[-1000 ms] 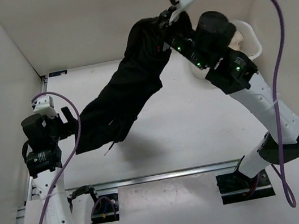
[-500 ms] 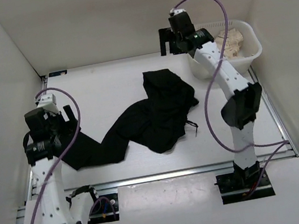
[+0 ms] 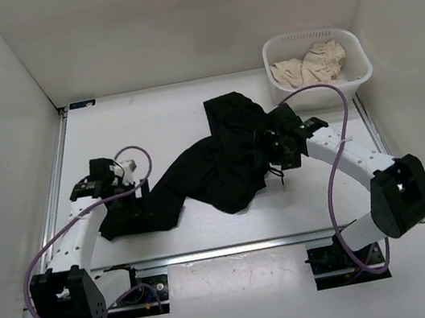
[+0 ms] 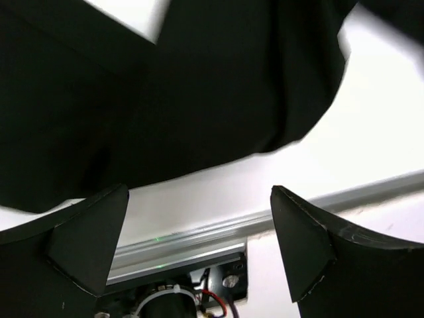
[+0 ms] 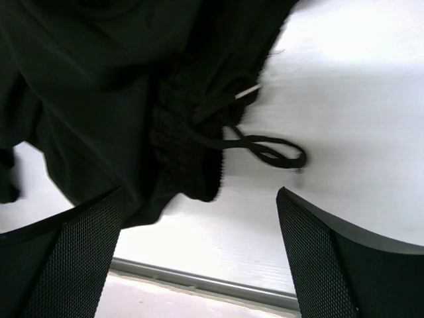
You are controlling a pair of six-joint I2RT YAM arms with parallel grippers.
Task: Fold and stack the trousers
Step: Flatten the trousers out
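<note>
Across the middle of the table (image 3: pixel 187 106), the black trousers (image 3: pixel 214 167) are lying crumpled, no longer hanging from the right gripper (image 5: pixel 200 192), which is hovering with jaws spread wide by the waistband drawstring (image 5: pixel 265 149), while the left gripper (image 4: pixel 199 192), equally wide and empty, is hovering over the near-left leg, so folding is only starting.

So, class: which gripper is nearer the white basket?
Right. The right gripper sits over the trousers, just near-left of the basket; the left gripper is at the trousers' opposite, left end.
</note>
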